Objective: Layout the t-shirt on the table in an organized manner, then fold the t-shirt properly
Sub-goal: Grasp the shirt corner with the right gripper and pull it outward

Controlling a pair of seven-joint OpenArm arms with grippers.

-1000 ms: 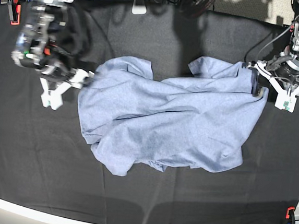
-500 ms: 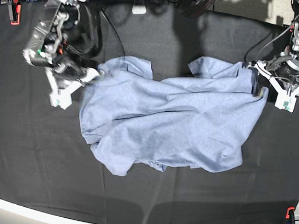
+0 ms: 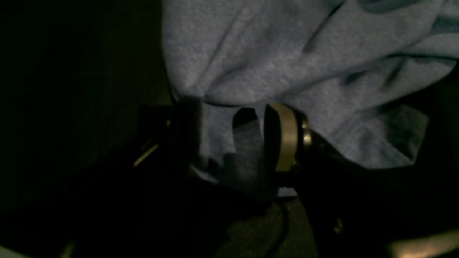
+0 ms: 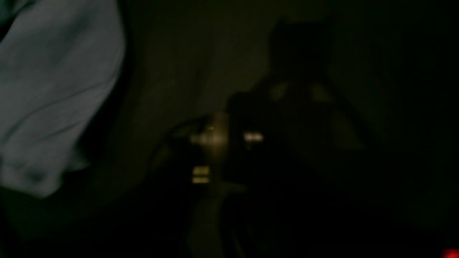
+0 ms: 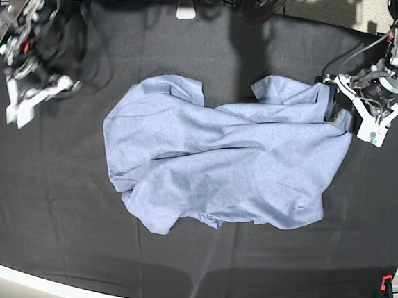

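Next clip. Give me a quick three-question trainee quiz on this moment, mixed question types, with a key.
1. True or false: the t-shirt lies flat and smooth on the table.
2. Which end effector is at the shirt's edge? A) left end effector B) right end effector C) both
3. Fill in: the white lettering on the shirt is ____ in the base view.

Key:
1. False. It is rumpled, with folds and a bunched lower edge.
2. A. In the left wrist view, cloth sits between its fingers; the right one is off the shirt, over bare black cloth.
3. Not visible; only plain blue-grey fabric shows.
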